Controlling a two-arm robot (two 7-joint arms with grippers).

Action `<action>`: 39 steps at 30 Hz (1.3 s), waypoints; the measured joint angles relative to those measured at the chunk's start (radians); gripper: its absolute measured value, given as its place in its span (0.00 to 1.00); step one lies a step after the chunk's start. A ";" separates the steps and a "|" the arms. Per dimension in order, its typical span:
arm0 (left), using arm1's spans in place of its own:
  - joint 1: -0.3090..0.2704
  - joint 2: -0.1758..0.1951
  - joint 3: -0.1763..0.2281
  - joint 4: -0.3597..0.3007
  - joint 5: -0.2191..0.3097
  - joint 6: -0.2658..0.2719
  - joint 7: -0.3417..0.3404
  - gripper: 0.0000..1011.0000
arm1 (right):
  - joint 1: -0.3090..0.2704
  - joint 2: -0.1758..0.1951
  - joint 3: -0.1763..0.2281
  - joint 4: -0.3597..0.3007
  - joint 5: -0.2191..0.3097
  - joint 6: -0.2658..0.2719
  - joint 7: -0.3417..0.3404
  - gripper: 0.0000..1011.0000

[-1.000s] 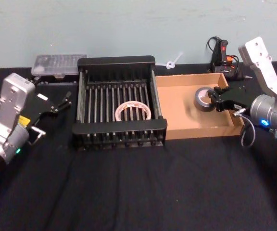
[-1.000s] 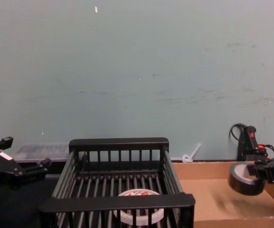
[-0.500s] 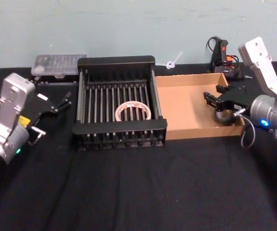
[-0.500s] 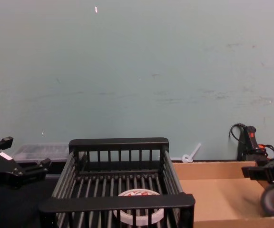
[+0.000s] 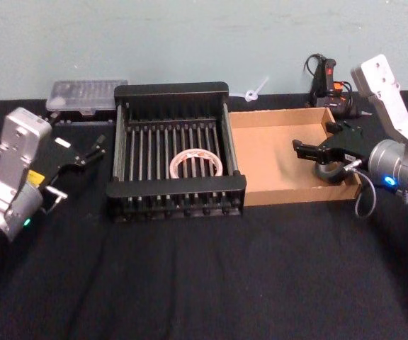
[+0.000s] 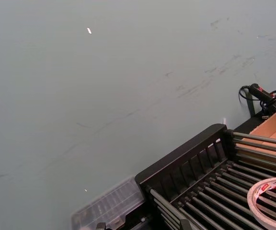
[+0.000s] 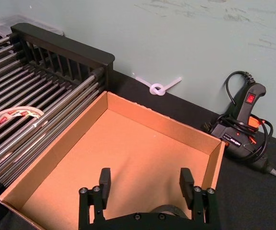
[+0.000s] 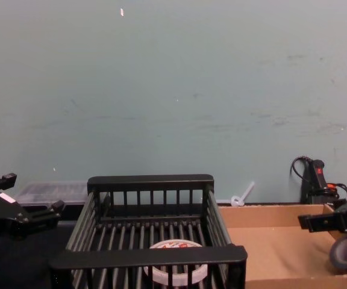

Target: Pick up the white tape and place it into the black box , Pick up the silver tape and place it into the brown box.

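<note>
Silver tape (image 5: pixel 329 170) dropped, right hand (image 5: pixel 310 145) spread

tapes: 2 (image 5: pixel 196 163) (image 5: pixel 329 170) | boxes: 2 (image 5: pixel 171 91) (image 5: pixel 275 193) | tools: 1 (image 5: pixel 99 145) (image 5: pixel 316 141)

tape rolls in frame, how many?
2. The white tape lies flat in the black box. The silver tape sits in the brown box, under the open right gripper.

No wording can be read anywhere. The white tape (image 6: pixel 273 197) carries red print on its core — too small to make out — as it lies in the black box (image 6: pixel 186 163).
</note>
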 joint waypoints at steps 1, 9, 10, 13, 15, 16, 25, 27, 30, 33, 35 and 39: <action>0.000 0.000 0.000 0.000 0.000 0.000 0.000 0.99 | 0.000 0.000 0.000 0.000 0.000 0.000 0.000 0.92; 0.000 0.000 0.000 0.000 0.000 0.000 0.000 0.99 | 0.000 0.000 0.000 0.000 0.000 0.000 0.000 0.99; 0.000 0.000 0.000 0.000 0.000 0.000 0.000 0.99 | 0.000 0.000 0.000 0.000 0.000 0.000 0.000 0.99; 0.000 0.000 0.000 0.000 0.000 0.000 0.000 0.99 | 0.000 0.000 0.000 0.000 0.000 0.000 0.000 0.99; 0.000 0.000 0.000 0.000 0.000 0.000 0.000 0.99 | 0.000 0.000 0.000 0.000 0.000 0.000 0.000 0.99; 0.000 0.000 0.000 0.000 0.000 0.000 0.000 0.99 | 0.000 0.000 0.000 0.000 0.000 0.000 0.000 0.99; 0.000 0.000 0.000 0.000 0.000 0.000 0.000 0.99 | -0.014 -0.015 0.033 -0.016 -0.009 -0.003 -0.016 0.99; 0.000 0.000 0.000 0.000 0.000 0.000 0.000 0.99 | -0.022 -0.018 0.043 -0.027 -0.014 -0.011 -0.028 0.99; 0.000 0.000 0.000 0.000 0.000 0.000 0.000 0.99 | -0.047 -0.024 0.065 -0.055 -0.023 -0.037 -0.055 0.99; 0.000 0.000 0.000 0.000 0.000 0.000 0.000 0.99 | -0.078 -0.029 0.087 -0.088 -0.035 -0.075 -0.084 0.99; 0.000 0.000 0.000 0.000 0.000 0.000 0.000 0.99 | -0.104 -0.033 0.100 -0.112 -0.048 -0.107 -0.109 0.99; 0.000 0.000 0.000 0.000 0.000 0.000 0.000 0.99 | -0.159 -0.041 0.124 -0.157 -0.075 -0.165 -0.162 0.99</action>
